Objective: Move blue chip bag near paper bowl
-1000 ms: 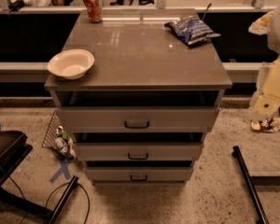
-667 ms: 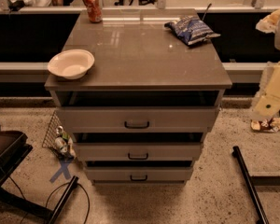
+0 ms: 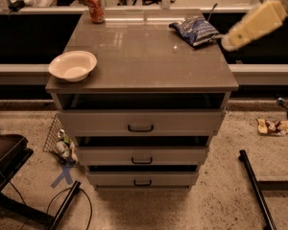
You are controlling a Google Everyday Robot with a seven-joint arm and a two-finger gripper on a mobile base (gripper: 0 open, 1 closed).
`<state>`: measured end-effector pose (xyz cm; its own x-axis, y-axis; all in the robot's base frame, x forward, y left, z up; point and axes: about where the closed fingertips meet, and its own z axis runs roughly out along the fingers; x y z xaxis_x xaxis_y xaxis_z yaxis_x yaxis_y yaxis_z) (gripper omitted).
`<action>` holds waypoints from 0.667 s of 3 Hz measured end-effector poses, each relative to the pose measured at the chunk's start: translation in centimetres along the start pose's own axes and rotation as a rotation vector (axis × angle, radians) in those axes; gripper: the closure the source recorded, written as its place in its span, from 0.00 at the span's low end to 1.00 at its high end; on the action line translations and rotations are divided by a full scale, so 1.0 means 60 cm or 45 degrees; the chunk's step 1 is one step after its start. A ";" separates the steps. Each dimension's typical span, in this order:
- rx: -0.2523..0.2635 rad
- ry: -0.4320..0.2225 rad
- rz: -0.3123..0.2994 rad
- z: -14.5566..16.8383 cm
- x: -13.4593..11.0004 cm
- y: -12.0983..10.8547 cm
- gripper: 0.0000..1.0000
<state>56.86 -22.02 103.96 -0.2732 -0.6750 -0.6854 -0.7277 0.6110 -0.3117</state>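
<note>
Currently the pale gripper (image 3: 227,42) hovers beside the crumpled dark-blue foil chip bag (image 3: 196,30), its jaws open; the round off-white paper bowl (image 3: 73,65) sits well apart.

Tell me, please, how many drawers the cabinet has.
3, stacked under the cabinet top: upper drawer, middle drawer, lower drawer. None seems hidden. The gripper hangs off the top's right rear corner, beside the chip bag.

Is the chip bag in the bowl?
No, the blue chip bag lies at the back right, by the gripper; the paper bowl sits empty.
</note>
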 end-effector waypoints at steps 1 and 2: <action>0.139 -0.248 0.206 0.045 -0.065 -0.125 0.00; 0.309 -0.377 0.388 0.061 -0.091 -0.215 0.00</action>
<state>70.04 -24.73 109.34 -0.2346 -0.3256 -0.9159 -0.4649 0.8651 -0.1884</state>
